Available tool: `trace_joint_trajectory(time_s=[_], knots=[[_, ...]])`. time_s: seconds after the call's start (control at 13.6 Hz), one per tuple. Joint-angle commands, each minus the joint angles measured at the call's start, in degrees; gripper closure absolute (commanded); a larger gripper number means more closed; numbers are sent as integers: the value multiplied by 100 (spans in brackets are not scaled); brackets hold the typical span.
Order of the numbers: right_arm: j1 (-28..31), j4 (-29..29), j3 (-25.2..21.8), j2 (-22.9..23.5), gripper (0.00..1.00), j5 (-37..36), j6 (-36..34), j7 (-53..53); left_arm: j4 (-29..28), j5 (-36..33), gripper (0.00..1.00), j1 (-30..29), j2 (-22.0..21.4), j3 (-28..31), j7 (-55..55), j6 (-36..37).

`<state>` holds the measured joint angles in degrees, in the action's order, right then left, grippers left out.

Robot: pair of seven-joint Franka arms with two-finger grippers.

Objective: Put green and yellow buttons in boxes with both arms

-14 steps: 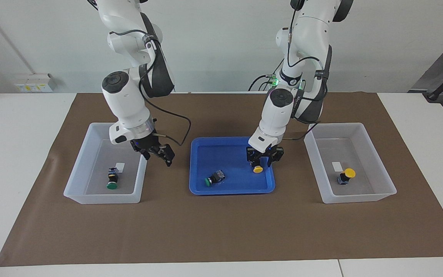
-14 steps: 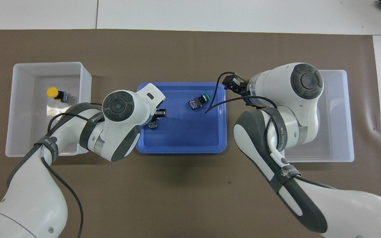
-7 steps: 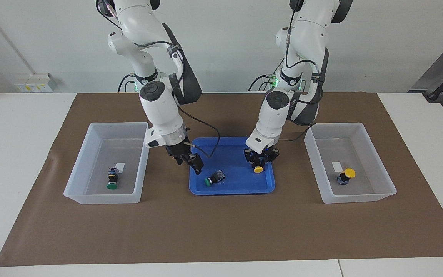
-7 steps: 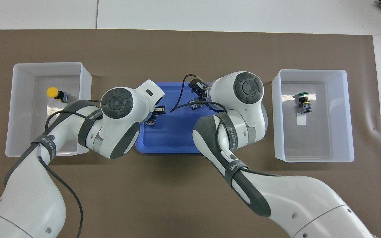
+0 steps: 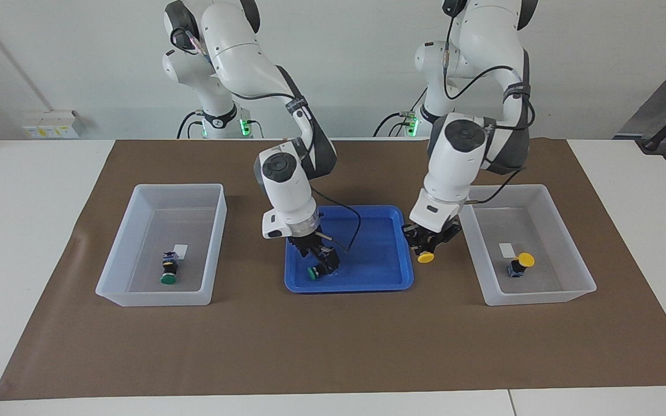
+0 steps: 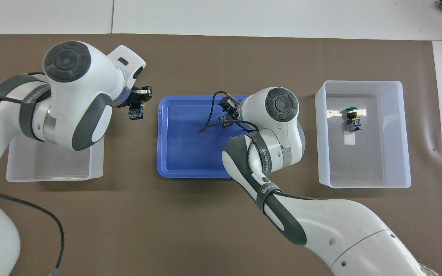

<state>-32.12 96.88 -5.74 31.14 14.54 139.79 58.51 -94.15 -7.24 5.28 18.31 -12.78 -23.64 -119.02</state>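
Left gripper (image 5: 429,245) grips yellow-capped push-button (image 5: 425,257), raised beside translucent plastic bin (image 5: 564,293); right gripper (image 5: 315,257), grip unclear, reaches green-capped button (image 5: 313,272). Clear the rim first.

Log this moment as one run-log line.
left gripper: shut on yellow button, beside blue tray | right gripper: at green button in tray

white table (image 5: 32,231) w/ brown mat (image 5: 333,346) on it; on mat: blue tray (image 5: 391,283) in the middle, 2 clear boxes (image 5: 136,297) (image 5: 541,297) toward each end.
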Motion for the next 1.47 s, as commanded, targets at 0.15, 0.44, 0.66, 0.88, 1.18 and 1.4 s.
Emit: trace_joint_trajectory(time_s=[0.15,0.44,0.66,0.88,1.18,1.4], knots=[[-84,129,3,41,36,111,268,-15,160,82,100,-1141,15,-58,1605,309],[-93,191,3,33,100,102,250,-50,73,109,100,-1828,-3,-31,2433,257],[-93,156,3,-2,100,41,110,-41,-173,100,100,-2110,-64,-22,2776,21],[-40,103,-6,-352,100,14,-415,-68,-883,92,100,-2241,-178,-5,2777,-821],[240,111,-76,-1362,100,-12,-1697,-557,-1351,92,100,-2426,67,-5,2786,-1693],[880,146,-76,-1969,100,-380,-2778,-1960,-1509,92,96,-2488,164,-5,2786,-1993]])
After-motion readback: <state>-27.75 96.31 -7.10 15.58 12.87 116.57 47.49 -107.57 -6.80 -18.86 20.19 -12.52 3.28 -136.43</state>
